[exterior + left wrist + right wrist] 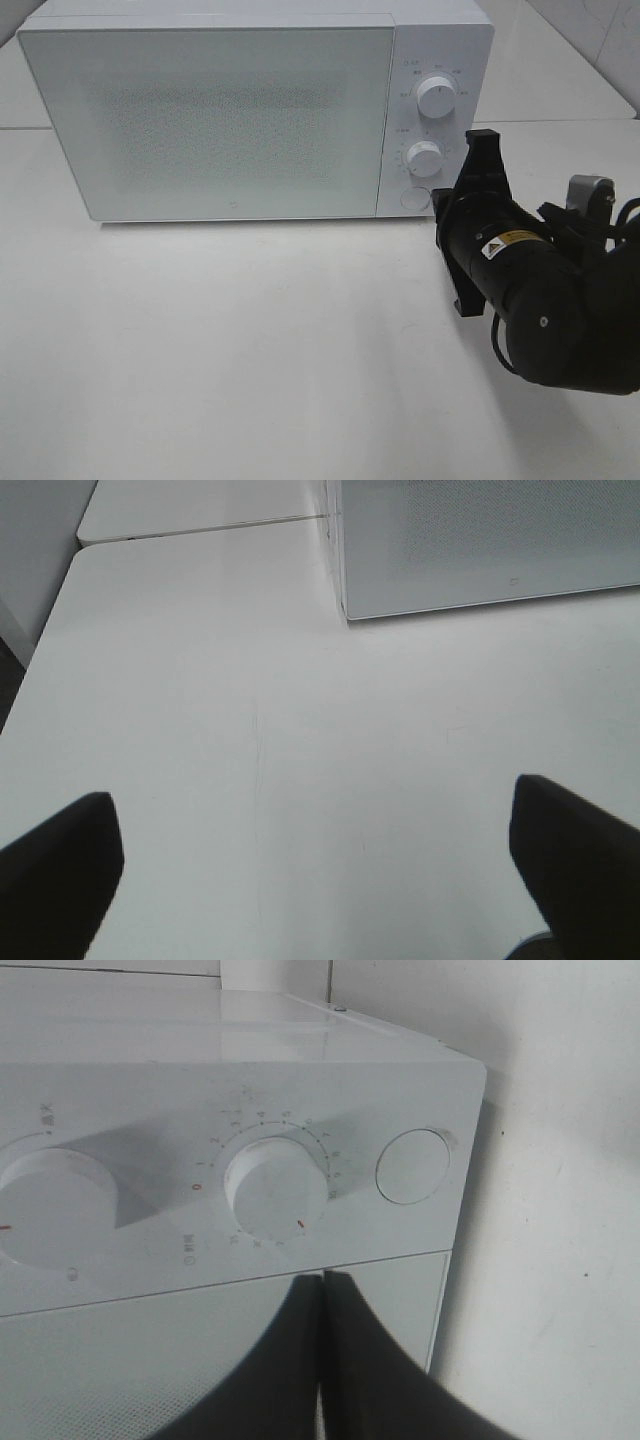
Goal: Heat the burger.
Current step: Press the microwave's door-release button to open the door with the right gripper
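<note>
The burger is out of view in every frame. A white microwave (200, 110) stands at the back of the table with its door shut, and its frosted window shows nothing inside. My right gripper (486, 142) is shut with nothing between its fingers. It hovers just right of the control panel, beside the lower knob (425, 158). In the right wrist view the shut fingertips (323, 1278) point at the panel close below that knob (275, 1185), near the round button (412, 1166). My left gripper (315, 870) is open over bare table, left of the microwave's corner (480, 540).
The upper knob (437, 96) and the round button (414, 198) sit on the microwave's right panel. The white table (250, 350) spreads in front. A table seam (200, 525) runs behind the left side. The right arm's black body (545, 300) fills the right.
</note>
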